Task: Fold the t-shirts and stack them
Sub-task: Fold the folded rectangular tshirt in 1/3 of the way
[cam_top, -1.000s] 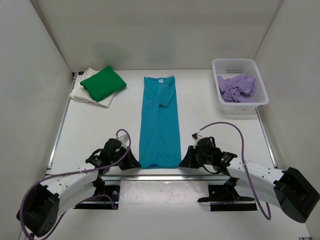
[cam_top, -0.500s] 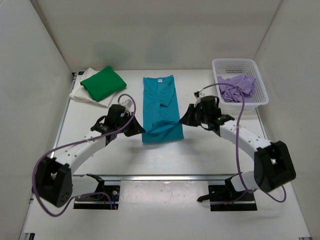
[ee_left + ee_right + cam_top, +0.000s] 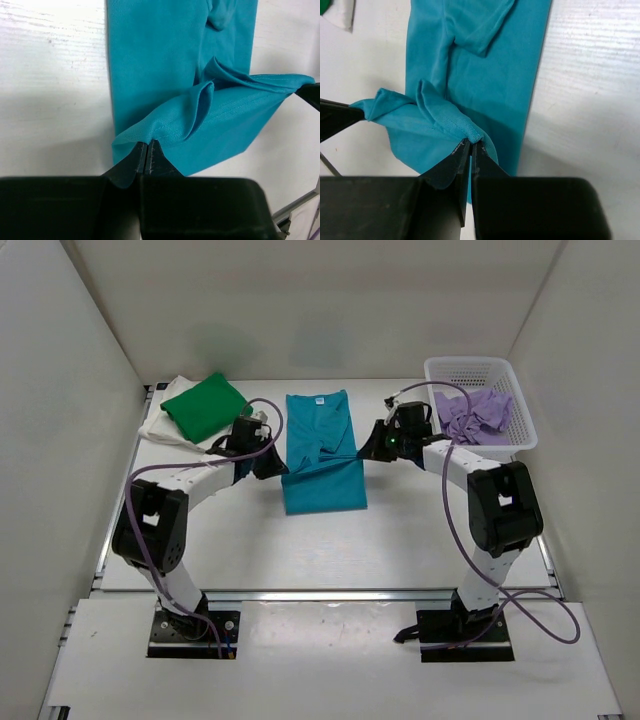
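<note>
A teal t-shirt (image 3: pixel 322 455) lies lengthwise mid-table, its white neck label at the far end, its near half lifted and doubled back over the far half. My left gripper (image 3: pixel 277 462) is shut on the hem's left corner (image 3: pixel 145 137). At the hem's right corner (image 3: pixel 472 134) my right gripper (image 3: pixel 366 452) is shut as well. The hem hangs slack between them above the shirt. A green t-shirt (image 3: pixel 206 405) lies folded on a cream-white one (image 3: pixel 165 425) at the far left. A lilac t-shirt (image 3: pixel 475 415) sits crumpled in the basket.
The white mesh basket (image 3: pixel 482 371) stands at the far right corner. White walls close in the table on three sides. Purple cables loop off both arms. The metal rail and arm bases run along the near edge.
Both grippers have carried the teal shirt's hem from the near edge toward the far end, folding the shirt roughly in half. The other shirts have not moved.
</note>
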